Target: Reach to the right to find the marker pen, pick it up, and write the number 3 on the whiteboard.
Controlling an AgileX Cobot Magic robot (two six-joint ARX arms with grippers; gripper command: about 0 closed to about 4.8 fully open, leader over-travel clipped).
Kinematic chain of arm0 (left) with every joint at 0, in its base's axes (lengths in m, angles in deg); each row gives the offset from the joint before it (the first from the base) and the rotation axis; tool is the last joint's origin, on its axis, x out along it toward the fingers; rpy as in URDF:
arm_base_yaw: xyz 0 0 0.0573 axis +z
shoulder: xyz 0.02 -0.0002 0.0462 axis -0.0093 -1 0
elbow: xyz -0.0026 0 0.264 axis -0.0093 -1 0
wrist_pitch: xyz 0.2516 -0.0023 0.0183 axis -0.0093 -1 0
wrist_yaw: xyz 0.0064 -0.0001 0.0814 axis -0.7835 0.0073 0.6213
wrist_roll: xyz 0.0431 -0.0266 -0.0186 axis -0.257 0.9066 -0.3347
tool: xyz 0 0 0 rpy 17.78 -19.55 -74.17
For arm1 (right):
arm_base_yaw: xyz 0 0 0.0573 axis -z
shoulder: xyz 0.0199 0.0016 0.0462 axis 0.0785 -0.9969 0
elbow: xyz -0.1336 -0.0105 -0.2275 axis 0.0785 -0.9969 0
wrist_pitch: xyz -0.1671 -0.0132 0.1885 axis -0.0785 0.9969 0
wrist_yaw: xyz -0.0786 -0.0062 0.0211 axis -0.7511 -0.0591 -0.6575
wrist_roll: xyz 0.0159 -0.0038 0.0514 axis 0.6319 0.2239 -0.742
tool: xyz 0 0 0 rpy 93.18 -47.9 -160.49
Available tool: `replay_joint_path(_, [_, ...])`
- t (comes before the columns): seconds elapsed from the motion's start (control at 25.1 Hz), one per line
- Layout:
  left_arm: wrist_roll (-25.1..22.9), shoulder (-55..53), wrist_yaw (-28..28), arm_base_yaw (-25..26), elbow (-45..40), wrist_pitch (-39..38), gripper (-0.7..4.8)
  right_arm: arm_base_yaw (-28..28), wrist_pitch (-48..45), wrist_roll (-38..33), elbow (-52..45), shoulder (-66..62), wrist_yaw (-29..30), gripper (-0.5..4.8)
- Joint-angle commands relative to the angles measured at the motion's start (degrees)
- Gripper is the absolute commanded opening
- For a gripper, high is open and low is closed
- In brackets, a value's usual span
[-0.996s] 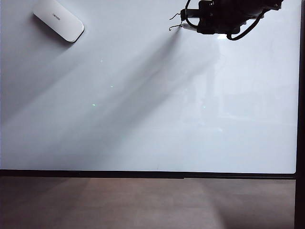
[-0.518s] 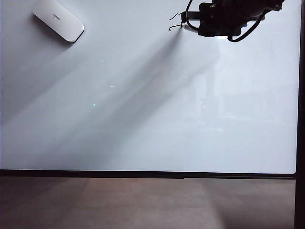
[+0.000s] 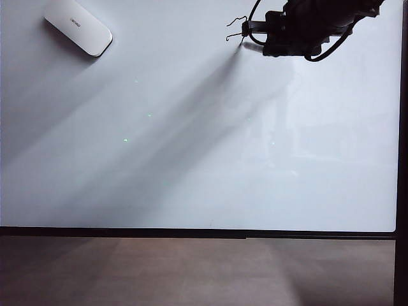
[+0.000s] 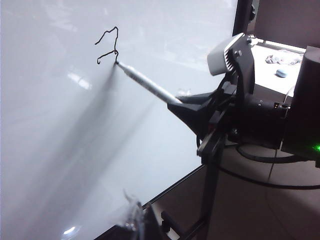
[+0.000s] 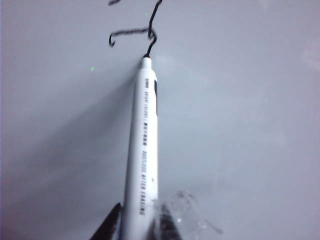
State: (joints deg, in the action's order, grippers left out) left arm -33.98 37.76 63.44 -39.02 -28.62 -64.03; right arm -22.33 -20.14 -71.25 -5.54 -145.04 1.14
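Marker pen [image 5: 142, 150] clamped in right tool [image 5: 137, 222], tip touching number 3 [image 4: 108, 46] at whiteboard's [image 3: 191, 159] 1 o'clock; left tool [image 4: 135, 220] far, state unclear.

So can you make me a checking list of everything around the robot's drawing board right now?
Surface: whiteboard, glossy white, black frame, brown-grey surface below its bottom edge.
Job's things: marker pen with its tip on the board at the line's end; number 3 drawn in thin black line, shaky.
Clutter: white eraser lying at the board's top left corner.
Grippers: right gripper shut on the marker pen at the board's top right; left gripper off the board's edge, fingers barely in view, state unclear.
Cables: black cable looping under the right arm.
Surroundings: pale table with small objects behind the right arm.
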Motion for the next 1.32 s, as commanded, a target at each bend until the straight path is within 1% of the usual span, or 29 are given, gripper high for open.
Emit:
replay_joint_path(0.04, [0.0,0.2,0.0,0.0,0.1,0.3,-0.05,0.0,1.5,-0.3,0.2,0.2,0.0,0.39])
replay_joint_path(0.4, [0.0,0.2,0.1,0.0,0.1,0.3,-0.05,0.0,1.9,-0.3,0.2,0.7,0.1,0.4])
replay_joint_path(0.68, [0.0,0.2,0.0,0.0,0.1,0.3,-0.05,-0.1,1.9,-0.2,0.2,2.7,7.7,0.4])
replay_joint_path(0.76, [0.0,0.2,0.0,0.0,0.1,0.3,-0.05,0.0,1.9,-0.2,0.2,2.6,9.0,0.4])
replay_joint_path(0.92, [0.0,0.2,0.0,0.0,0.2,0.3,-0.05,0.0,1.4,0.2,0.2,1.5,8.4,0.4])
replay_joint_path(0.96, [0.0,0.2,0.0,0.0,0.2,0.3,-0.05,0.0,0.5,0.3,0.2,1.1,7.4,0.4])
replay_joint_path(1.04, [0.0,0.2,0.0,0.0,0.2,0.3,-0.05,0.0,-1.6,0.4,0.2,0.3,7.3,0.4])
replay_joint_path(1.28, [0.0,0.2,0.0,0.0,0.2,0.3,-0.05,0.0,-3.2,0.4,0.2,-1.4,7.2,0.4])
replay_joint_path(1.32, [0.0,0.2,0.0,0.0,0.2,0.3,-0.05,0.0,-3.5,0.4,0.3,-1.4,6.3,0.4])
